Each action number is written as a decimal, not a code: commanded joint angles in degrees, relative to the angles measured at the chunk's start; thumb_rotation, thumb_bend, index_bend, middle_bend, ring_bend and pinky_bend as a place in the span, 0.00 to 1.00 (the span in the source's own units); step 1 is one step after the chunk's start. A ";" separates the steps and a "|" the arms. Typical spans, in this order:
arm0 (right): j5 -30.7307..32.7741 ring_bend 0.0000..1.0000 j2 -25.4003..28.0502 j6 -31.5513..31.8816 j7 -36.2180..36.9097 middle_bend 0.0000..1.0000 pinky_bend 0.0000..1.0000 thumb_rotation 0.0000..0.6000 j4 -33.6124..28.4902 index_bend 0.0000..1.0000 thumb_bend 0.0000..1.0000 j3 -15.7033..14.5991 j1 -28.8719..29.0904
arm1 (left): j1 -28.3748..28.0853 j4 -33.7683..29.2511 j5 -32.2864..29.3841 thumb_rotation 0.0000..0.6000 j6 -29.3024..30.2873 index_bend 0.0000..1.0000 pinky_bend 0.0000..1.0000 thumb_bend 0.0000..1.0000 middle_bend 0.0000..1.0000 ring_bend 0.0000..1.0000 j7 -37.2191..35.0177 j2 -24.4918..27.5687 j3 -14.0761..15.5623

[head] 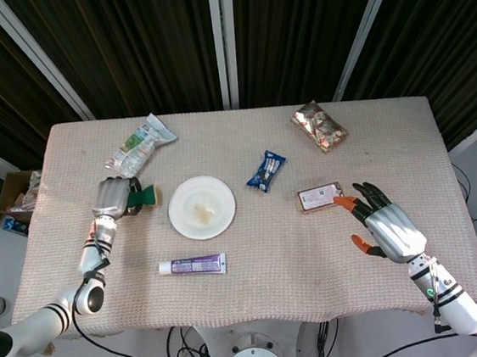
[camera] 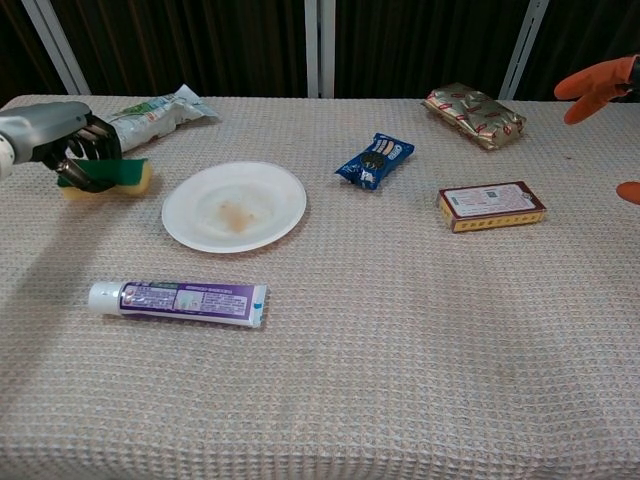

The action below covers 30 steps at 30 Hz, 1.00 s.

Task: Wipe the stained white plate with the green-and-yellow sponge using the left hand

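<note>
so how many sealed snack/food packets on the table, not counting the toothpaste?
3, none visibly hidden: green-white pouch at far left behind the sponge, blue cookie packet right of the plate, gold-red packet at far right. The red box isn't counted.

Beige woven-cloth tabletop [camera: 400, 380]. White-and-purple toothpaste tube [camera: 177, 301] lies flat near the front-left, cap end toward the left edge. Crumpled green-and-white plastic pouch [camera: 152, 113] at the back-left corner. Small blue snack packet [camera: 375, 160] around the middle, toward the back. Gold-and-red foil snack bag [camera: 473, 114] near the back-right. Flat red-and-white rectangular box [camera: 491, 206] toward the right edge, in front of the foil bag. All well apart. Cardboard box [head: 18, 195] on the floor beyond the left edge.
</note>
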 commanded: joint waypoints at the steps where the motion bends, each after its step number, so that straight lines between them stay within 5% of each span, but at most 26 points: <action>1: 0.07 0.00 0.00 0.03 0.06 0.22 0.08 1.00 0.05 0.16 0.27 0.12 -0.04 | 0.22 -1.17 3.40 1.00 2.68 0.61 0.36 0.31 0.54 0.43 0.58 0.93 1.40; 8: 0.08 0.00 -0.03 0.11 0.36 0.22 0.08 1.00 0.35 0.16 0.27 0.28 -0.25 | -1.85 -11.39 12.62 1.00 8.32 0.61 0.45 0.31 0.55 0.45 9.13 5.54 4.23; 13: 0.12 0.00 0.02 0.33 0.68 0.22 0.08 1.00 0.59 0.16 0.27 0.28 -0.56 | -5.80 -18.50 14.23 1.00 5.01 0.61 0.49 0.31 0.57 0.46 17.18 7.39 4.47; 23: 0.29 0.00 0.58 1.26 1.44 0.22 0.08 1.00 1.02 0.16 0.27 0.19 -1.59 | -13.52 -18.00 4.61 1.00 -4.61 0.61 0.49 0.31 0.59 0.49 33.12 2.78 3.58; 30: 0.64 0.00 1.05 2.07 1.71 0.22 0.08 1.00 1.15 0.16 0.27 0.01 -2.60 | -15.35 -16.50 -4.02 1.00 -4.57 0.63 0.49 0.31 0.59 0.50 44.75 0.68 6.03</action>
